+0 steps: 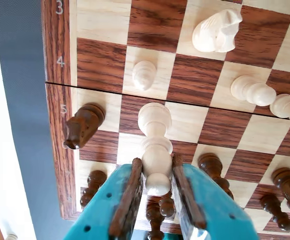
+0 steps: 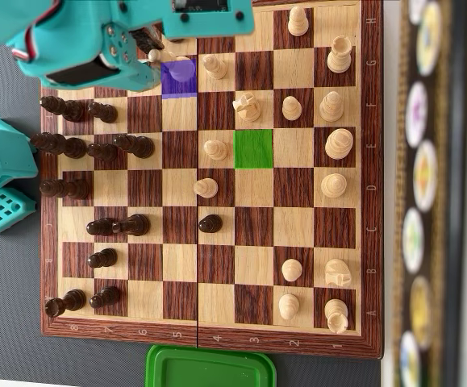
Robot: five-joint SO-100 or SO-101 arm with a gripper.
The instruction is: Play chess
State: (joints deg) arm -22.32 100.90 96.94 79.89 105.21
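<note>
Teal gripper [image 1: 157,187] pinches a white bishop [image 1: 155,145] (mid-move, I judge); next, carry it to the green square [image 2: 254,148].

arm [image 2: 96,44] hides board corner | green lid [image 2: 210,368] cut off | right strip blurred

Grey table [image 2: 7,274] w/ chessboard [image 2: 209,343] & green lid [image 2: 209,367] on it.
</note>
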